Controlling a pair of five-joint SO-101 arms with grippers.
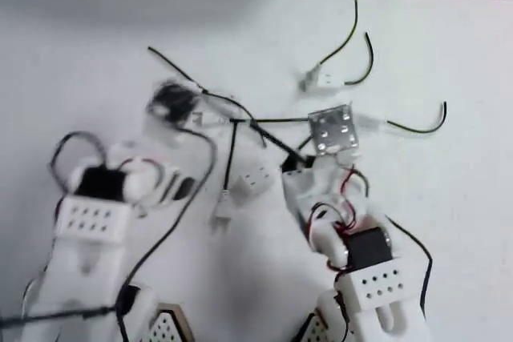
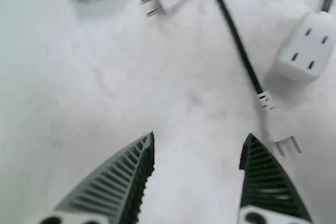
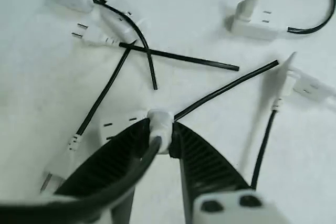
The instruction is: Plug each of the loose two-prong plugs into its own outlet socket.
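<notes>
A white plug [image 3: 159,123] is seen clamped between the jaws of the right gripper [image 3: 160,131], just beside an outlet socket [image 3: 113,127]. The left gripper [image 2: 198,140] is held over the tabletop [image 2: 79,87], jaws apart, with a loose plug [image 2: 273,129] lying beside one fingertip.
</notes>
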